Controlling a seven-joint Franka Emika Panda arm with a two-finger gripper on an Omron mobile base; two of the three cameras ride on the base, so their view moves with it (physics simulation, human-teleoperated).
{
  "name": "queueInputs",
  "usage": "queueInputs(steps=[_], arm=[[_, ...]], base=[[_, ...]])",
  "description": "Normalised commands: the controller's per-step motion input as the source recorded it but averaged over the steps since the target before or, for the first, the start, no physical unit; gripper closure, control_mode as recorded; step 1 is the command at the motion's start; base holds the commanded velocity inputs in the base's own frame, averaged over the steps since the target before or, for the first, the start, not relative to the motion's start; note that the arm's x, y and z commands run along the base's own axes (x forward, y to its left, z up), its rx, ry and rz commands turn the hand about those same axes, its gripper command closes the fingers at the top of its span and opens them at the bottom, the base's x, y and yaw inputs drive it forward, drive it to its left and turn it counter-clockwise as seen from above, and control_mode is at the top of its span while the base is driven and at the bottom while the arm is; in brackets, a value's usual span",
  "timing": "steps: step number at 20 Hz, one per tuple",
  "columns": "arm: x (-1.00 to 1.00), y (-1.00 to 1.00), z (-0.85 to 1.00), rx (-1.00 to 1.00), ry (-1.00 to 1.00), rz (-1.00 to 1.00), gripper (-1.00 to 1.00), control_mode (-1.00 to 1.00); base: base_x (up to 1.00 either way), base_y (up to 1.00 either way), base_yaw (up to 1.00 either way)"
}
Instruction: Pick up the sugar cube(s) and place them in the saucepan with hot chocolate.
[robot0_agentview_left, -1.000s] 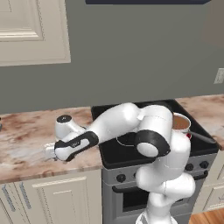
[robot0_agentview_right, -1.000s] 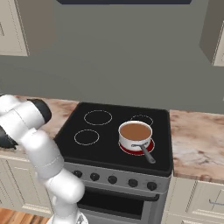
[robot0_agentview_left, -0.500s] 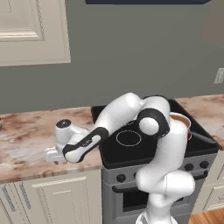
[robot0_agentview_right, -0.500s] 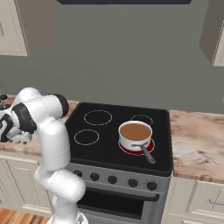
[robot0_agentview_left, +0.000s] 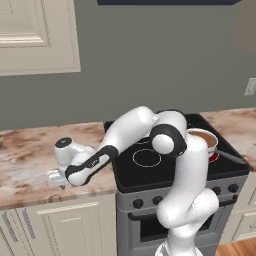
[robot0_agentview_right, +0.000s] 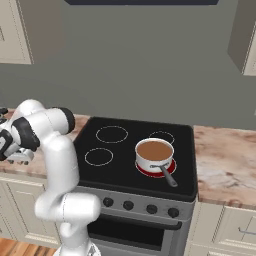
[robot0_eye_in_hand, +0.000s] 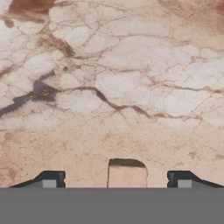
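Sugar cube: the pale tan sugar cube (robot0_eye_in_hand: 127, 174) sits on the marbled counter (robot0_eye_in_hand: 131, 87), seen in the hand view at the bottom centre, squarely between the two dark finger tips.

Gripper: the gripper (robot0_eye_in_hand: 116, 179) is spread wide, one finger tip (robot0_eye_in_hand: 50, 178) to each side of the cube with bare counter showing between each tip and the cube; neither tip touches it. It holds nothing.

Arm: in the left base view the white arm reaches from the stove front out to the left, its hand (robot0_agentview_left: 60, 177) low over the counter (robot0_agentview_left: 25, 165) near the front edge. In the right base view the hand (robot0_agentview_right: 12, 150) shows at the far left edge of the picture.

Saucepan: the white-sided saucepan with hot chocolate (robot0_agentview_right: 154, 155) stands on the near right burner of the black stove (robot0_agentview_right: 115, 165), brown liquid inside, its dark handle (robot0_agentview_right: 167, 176) pointing toward the stove's front edge.

Distance: cube and saucepan lie well apart, the cube on the counter left of the stove, the pan on the stove's right side.
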Motion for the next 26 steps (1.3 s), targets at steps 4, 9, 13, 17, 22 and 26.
queueInputs(steps=[4,9,13,17,22,26], arm=[[0.02,0.00,-0.18,0.00,0.00,0.00,-1.00,-1.00],[0.00,-0.01,-0.15,0.01,0.00,0.00,1.00,-1.00],[0.00,-0.06,-0.08,0.01,0.00,0.00,1.00,-1.00],[0.00,-0.10,-0.01,0.00,0.00,0.00,1.00,-1.00],[0.00,-0.28,-0.05,0.00,0.00,-0.01,1.00,-1.00],[-0.01,-0.54,0.21,-0.03,-0.08,-0.12,1.00,-1.00]], base=[[0.00,0.00,0.00],[0.00,0.00,0.00],[0.00,0.00,0.00],[0.00,0.00,0.00],[0.00,0.00,0.00],[0.00,0.00,0.00]])
